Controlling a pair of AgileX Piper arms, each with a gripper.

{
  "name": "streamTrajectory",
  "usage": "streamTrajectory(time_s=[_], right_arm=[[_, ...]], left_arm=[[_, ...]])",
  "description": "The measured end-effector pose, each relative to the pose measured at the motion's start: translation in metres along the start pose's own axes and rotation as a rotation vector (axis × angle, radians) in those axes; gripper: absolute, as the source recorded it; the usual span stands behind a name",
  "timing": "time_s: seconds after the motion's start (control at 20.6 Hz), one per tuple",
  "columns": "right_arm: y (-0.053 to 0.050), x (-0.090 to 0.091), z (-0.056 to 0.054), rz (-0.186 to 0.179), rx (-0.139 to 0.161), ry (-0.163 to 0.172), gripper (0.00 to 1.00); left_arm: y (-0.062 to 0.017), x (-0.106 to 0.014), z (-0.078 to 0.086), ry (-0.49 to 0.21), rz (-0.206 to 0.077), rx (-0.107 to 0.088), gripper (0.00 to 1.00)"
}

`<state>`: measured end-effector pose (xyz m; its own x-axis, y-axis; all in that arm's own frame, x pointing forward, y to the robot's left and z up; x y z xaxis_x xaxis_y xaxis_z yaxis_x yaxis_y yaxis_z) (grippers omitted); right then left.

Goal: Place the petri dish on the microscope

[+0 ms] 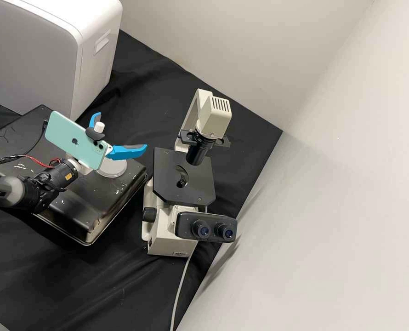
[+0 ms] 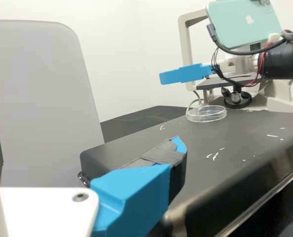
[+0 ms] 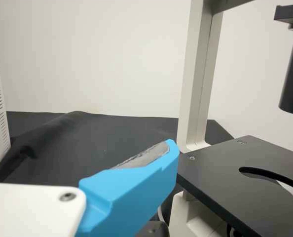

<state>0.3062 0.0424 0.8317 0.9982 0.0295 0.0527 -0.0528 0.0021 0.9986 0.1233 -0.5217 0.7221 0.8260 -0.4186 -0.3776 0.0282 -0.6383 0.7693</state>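
Black cloth covered the bench, with white walls behind and a white cabinet at the back. The clear petri dish, round, lay flat on a scuffed black tray beside the microscope. Right gripper was above it, fingers spread. Left gripper sat at the tray's edge, fingers apart.

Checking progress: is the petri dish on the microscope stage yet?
Not yet: the petri dish lies flat on the black tray, apart from the microscope's stage.
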Motion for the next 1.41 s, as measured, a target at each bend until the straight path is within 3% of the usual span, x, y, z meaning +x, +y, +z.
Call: streamTrajectory(time_s=[0.29, 0.48, 0.73, 0.97, 1.41], right_arm=[[0.0, 0.0, 0.0, 0.001, 0.0, 0.001, 1.0], [0.0, 0.0, 0.0, 0.0, 0.0, 0.0, 1.0], [-0.006, -0.014, 0.006, -0.012, -0.001, -0.013, 1.0], [-0.012, -0.03, 0.01, -0.004, 0.004, -0.005, 1.0], [-0.026, -0.049, 0.013, -0.024, 0.008, 0.008, 1.0]], left_arm=[[-0.0004, 0.0, -0.001, 0.017, -0.004, -0.012, 1.0], [-0.0006, 0.0, -0.002, 0.028, -0.005, -0.008, 1.0], [-0.0006, 0.0, -0.002, 0.028, -0.005, -0.001, 1.0], [-0.0006, 0.0, -0.002, 0.028, -0.005, -0.001, 1.0], [-0.0006, 0.0, -0.002, 0.028, -0.005, -0.001, 1.0]])
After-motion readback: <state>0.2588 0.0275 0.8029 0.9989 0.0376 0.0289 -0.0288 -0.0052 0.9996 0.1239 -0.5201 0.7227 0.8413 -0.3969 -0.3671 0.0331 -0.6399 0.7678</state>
